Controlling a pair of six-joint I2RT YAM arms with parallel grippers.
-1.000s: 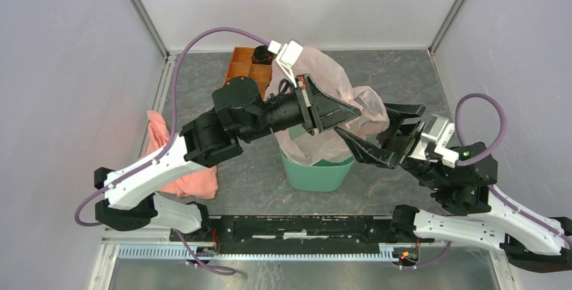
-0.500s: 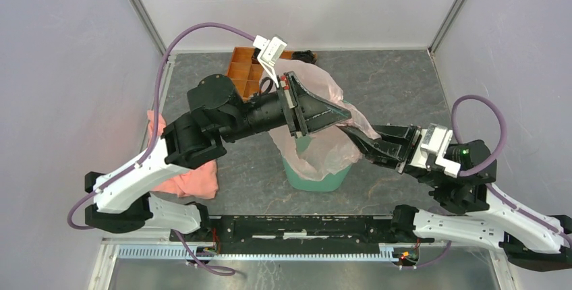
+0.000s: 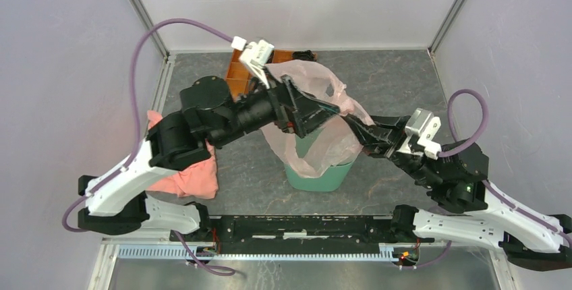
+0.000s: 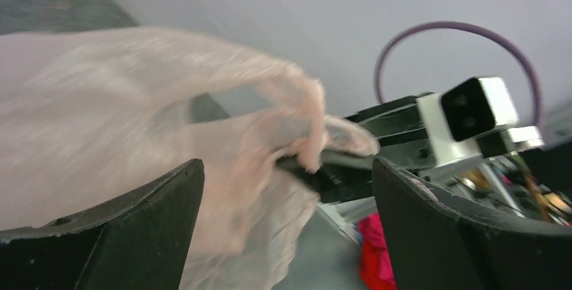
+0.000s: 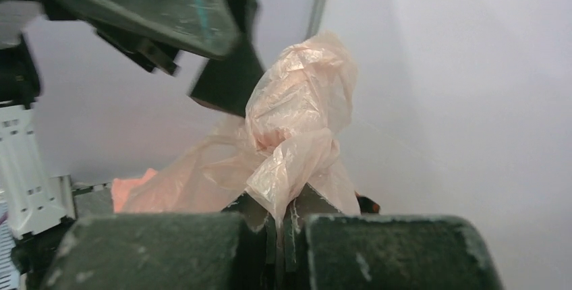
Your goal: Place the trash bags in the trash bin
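While the right gripper (image 5: pixel 280 228) is pinching a bunched edge of the trash bag (image 3: pixel 318 147), jaws pressed together, the left gripper (image 3: pixel 318 110) is hanging spread just beside it, and the film is draping leftward and down over the trash bin (image 3: pixel 317 178) below.

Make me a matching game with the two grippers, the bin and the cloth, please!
Things:
1. left gripper
2. right gripper
3. bin
4. cloth

States:
A. mint green, below the bag
B. open
C. salmon pink, crumpled
D. shut on the bag

Pairs: 1-B, 2-D, 3-A, 4-C
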